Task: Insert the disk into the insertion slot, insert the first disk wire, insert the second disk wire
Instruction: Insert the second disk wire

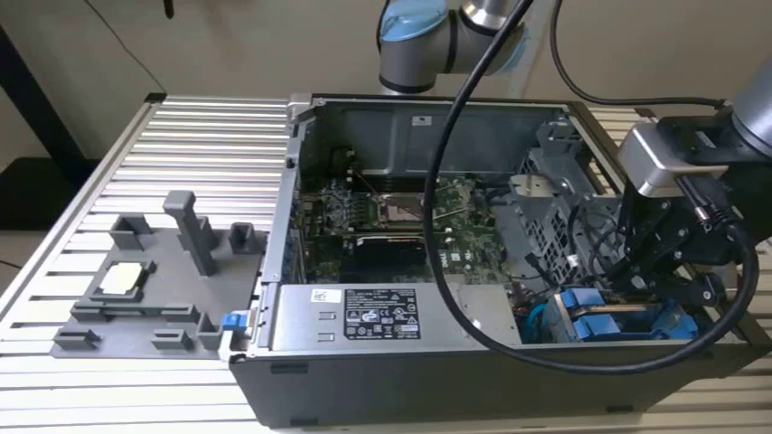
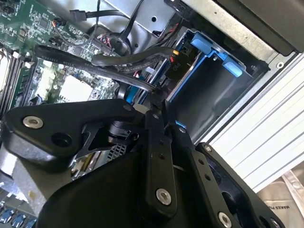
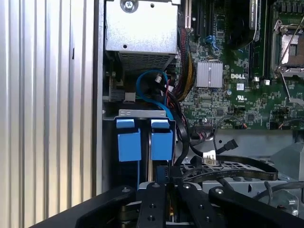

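Currently my fingers point(image 2: 159, 95) look pinched together on a black wire connector point(image 2: 175, 59) at the insertion slot point(image 2: 209, 90) | disk point(image 3: 145, 140) seated in that slot, blue carrier tabs showing | beyond: motherboard point(image 3: 237, 90), grey power-supply box point(image 1: 362, 316) | case on ribbed tabletop point(image 1: 193, 145) beside grey fixture point(image 1: 157, 289)

The computer case point(image 1: 483, 271) stands on the slatted table point(image 1: 205, 154). The fixture tray point(image 1: 145, 289) lies at the exterior view's left; the power-supply box point(image 1: 374, 316) sits inside, near the motherboard point(image 1: 399, 212).
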`<act>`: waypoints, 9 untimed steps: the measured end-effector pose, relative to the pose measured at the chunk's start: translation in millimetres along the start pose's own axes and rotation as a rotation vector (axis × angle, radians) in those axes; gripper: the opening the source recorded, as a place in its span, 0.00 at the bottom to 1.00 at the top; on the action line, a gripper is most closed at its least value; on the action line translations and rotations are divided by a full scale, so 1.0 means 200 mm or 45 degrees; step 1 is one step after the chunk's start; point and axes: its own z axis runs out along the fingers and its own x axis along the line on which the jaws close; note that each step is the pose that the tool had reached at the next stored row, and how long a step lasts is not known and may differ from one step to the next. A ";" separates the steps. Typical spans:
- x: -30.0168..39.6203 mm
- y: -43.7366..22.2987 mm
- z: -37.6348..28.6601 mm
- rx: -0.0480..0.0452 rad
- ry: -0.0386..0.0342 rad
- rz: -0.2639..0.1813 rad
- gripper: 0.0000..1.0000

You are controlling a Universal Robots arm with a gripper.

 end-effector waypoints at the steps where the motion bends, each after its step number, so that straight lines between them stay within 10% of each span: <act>1: 0.000 -0.002 0.003 0.000 -0.0003 0.000 0.16; 9: 0.002 -0.017 0.019 0.000 -0.0046 0.000 0.16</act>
